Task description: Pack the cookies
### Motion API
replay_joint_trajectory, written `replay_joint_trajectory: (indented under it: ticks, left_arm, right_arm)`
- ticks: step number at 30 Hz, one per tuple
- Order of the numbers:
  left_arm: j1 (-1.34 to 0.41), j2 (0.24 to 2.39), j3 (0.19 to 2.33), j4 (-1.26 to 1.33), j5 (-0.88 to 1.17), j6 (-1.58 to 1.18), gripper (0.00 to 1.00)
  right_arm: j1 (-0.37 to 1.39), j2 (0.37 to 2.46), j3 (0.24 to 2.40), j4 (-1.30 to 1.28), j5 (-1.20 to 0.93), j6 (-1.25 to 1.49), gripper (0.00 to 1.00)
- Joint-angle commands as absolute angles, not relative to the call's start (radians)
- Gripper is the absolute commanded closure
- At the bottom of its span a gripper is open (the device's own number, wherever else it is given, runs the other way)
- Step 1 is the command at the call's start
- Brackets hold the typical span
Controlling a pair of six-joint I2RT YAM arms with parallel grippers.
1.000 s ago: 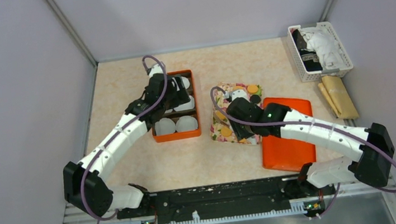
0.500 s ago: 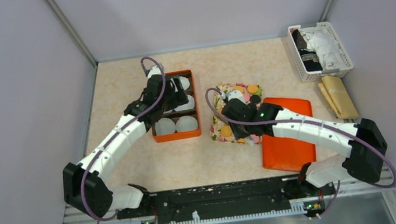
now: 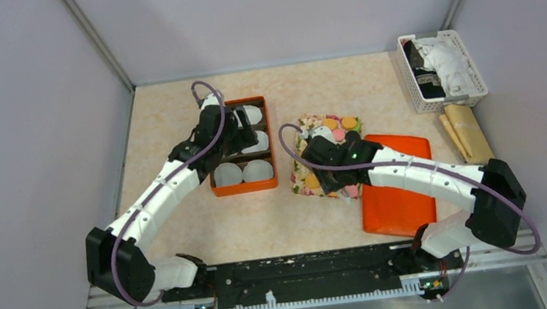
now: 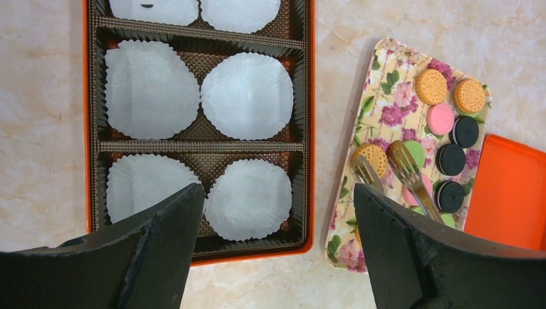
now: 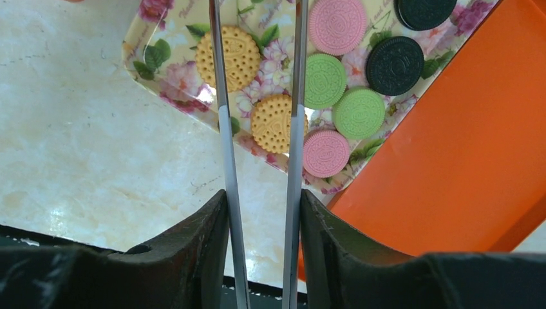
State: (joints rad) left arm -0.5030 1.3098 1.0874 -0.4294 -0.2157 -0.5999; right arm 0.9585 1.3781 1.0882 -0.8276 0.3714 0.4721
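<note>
Right gripper [image 5: 263, 207] clamped on tongs [image 5: 223, 129] over cookies [image 5: 273, 123]; left gripper [image 4: 277, 194] spread above box [image 4: 311, 129]; lid [image 5: 451, 161] beside tray [image 5: 161, 59].

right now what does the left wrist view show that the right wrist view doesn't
Only the left wrist: the orange box with its white paper cups, framed by the open left gripper. Only the right wrist: the right gripper closed on the arms of the tongs. Both: the floral tray of cookies, the tongs' tips over it, the flat orange tray beside it, and the marble tabletop.
</note>
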Motion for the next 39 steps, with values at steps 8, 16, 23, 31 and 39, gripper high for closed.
replay_joint_trajectory:
  ticks: [8,16,23,31,39]
  left_arm:
    - [-0.481,1.274,1.068,-0.375,-0.172,-0.601,0.08]
    - [-0.42,1.274,1.098,-0.362,-0.143,-0.608,0.1]
    - [-0.314,1.302,1.149,-0.348,-0.076,-0.64,0.11]
    - [-0.224,1.319,1.195,-0.335,-0.051,-0.679,0.12]
    - [-0.202,1.319,1.178,-0.347,-0.069,-0.656,0.13]
  right_arm:
    - [0.969,1.378,1.16,-0.859,0.43,0.476,0.79]
    - [0.969,1.391,1.263,-0.837,0.513,0.453,1.0]
    - [0.969,1.455,1.382,-0.799,0.531,0.411,1.0]
    - [0.969,1.642,1.601,-0.716,0.536,0.304,1.0]
    - [0.968,1.942,1.934,-0.699,0.496,0.205,1.0]
